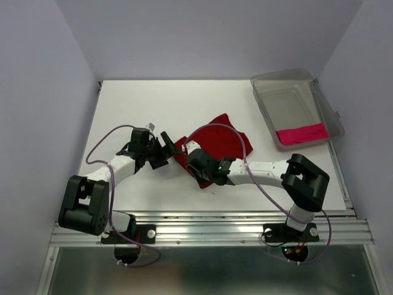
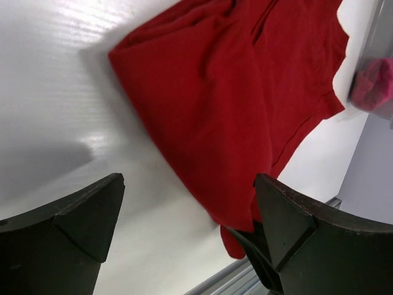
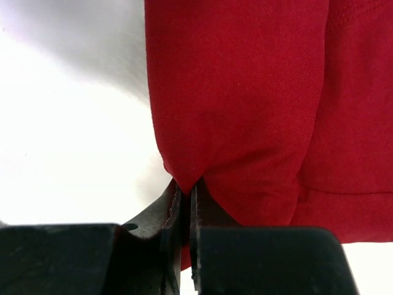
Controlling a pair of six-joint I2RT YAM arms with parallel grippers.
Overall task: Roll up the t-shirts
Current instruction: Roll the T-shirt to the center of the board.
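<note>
On the table, the right gripper pinches an edge of the red t-shirt — a thin bite (a tug could slip it); the left gripper stands spread, empty.

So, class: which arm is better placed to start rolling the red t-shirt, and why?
Right, probably. The right end effector is shut on a fold of the red t-shirt; the left end effector stands open by the cloth, gripping nothing.
</note>
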